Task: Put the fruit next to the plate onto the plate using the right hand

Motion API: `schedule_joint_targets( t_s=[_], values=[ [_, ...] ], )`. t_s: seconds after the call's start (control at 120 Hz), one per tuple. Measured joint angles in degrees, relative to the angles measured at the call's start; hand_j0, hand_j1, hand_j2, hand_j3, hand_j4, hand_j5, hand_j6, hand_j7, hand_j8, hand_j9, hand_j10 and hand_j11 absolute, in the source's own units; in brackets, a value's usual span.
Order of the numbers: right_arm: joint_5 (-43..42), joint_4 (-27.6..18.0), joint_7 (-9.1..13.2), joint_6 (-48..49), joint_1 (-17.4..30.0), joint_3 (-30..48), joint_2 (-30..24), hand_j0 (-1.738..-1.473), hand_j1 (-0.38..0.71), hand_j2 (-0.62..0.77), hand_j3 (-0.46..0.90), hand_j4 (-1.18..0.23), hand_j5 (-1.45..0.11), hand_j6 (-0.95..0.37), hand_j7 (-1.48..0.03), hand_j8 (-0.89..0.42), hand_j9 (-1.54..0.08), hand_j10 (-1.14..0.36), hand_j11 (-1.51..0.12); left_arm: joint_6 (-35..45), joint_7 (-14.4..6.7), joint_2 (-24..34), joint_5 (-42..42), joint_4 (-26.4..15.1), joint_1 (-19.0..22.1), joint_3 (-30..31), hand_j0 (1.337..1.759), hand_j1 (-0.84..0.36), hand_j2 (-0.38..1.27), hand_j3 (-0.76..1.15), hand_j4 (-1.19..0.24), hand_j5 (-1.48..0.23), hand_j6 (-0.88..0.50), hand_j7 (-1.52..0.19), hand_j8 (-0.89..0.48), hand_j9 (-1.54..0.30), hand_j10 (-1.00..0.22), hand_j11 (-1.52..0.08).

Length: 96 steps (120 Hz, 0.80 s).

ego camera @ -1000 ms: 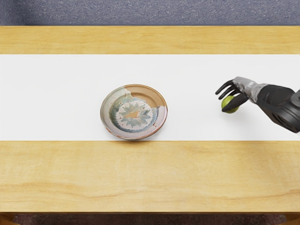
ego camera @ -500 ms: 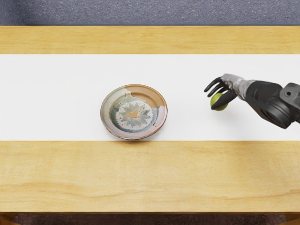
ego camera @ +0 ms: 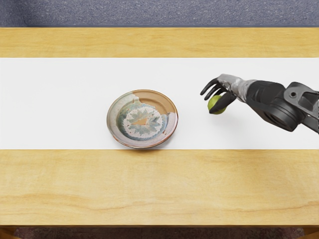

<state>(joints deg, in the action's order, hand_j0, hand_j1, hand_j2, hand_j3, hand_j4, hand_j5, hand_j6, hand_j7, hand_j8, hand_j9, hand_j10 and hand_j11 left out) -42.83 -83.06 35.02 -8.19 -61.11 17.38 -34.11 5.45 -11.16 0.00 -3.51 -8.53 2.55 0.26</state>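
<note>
A small green fruit is held in my right hand, whose dark fingers curl around it above the white runner. The hand's arm reaches in from the right edge. The round ceramic plate, brown-rimmed with a blue-green leaf pattern, lies at the table's middle, a short way to the left of the hand and fruit. Nothing lies on the plate. My left hand does not show.
A white runner crosses the wooden table from left to right, with bare wood in front and behind. The table's far edge meets a grey floor at the top.
My right hand has carried the green fruit leftward across the runner toward the plate, lifting slightly. The plate has not moved.
</note>
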Motion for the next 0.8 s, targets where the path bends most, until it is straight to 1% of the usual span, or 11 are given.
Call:
schedule_joint_targets(
  t_s=[0.217, 0.258, 0.383, 0.8],
  values=[
    [-0.31, 0.00, 0.01, 0.19, -0.68, -0.02, 2.88, -1.658, 0.29, 0.09, 0.00, -0.58, -0.77, -0.58, -0.76, -0.43, -0.77, -0.40, -0.76, 0.00, 0.00, 0.00, 0.00, 0.00, 0.00, 0.00, 1.658, 0.34, 0.00, 0.00, -0.01, -0.01, -0.01, -0.01, -0.01, -0.01, -0.01, -0.01],
    [-0.35, 0.00, 0.02, 0.20, -0.84, -0.03, 3.30, -1.658, 0.29, 0.11, 0.00, -0.58, -0.77, -0.58, -0.76, -0.43, -0.77, -0.40, -0.75, 0.00, 0.00, 0.00, 0.00, 0.00, 0.00, 0.00, 1.658, 0.34, 0.00, 0.00, -0.01, -0.01, -0.01, -0.01, -0.01, -0.01, -0.01, -0.01],
    [-0.37, 0.00, 0.00, 0.15, -1.31, -0.02, 4.81, -1.658, 0.29, 0.10, 0.00, -0.58, -0.77, -0.58, -0.76, -0.43, -0.77, -0.40, -0.76, 0.00, -0.01, 0.00, 0.00, 0.00, 0.00, 0.00, 1.658, 0.34, 0.00, 0.00, -0.01, -0.01, -0.01, -0.01, -0.01, -0.01, -0.01, -0.01],
    [-0.50, 0.00, 0.01, -0.43, -2.59, -0.05, 9.48, -1.658, 0.29, 0.10, 0.00, -0.58, -0.77, -0.59, -0.76, -0.43, -0.77, -0.40, -0.76, 0.00, 0.00, 0.00, 0.00, 0.00, 0.00, 0.00, 1.658, 0.34, 0.00, 0.00, -0.01, -0.01, -0.01, -0.01, -0.01, -0.01, -0.01, -0.01]
  ],
)
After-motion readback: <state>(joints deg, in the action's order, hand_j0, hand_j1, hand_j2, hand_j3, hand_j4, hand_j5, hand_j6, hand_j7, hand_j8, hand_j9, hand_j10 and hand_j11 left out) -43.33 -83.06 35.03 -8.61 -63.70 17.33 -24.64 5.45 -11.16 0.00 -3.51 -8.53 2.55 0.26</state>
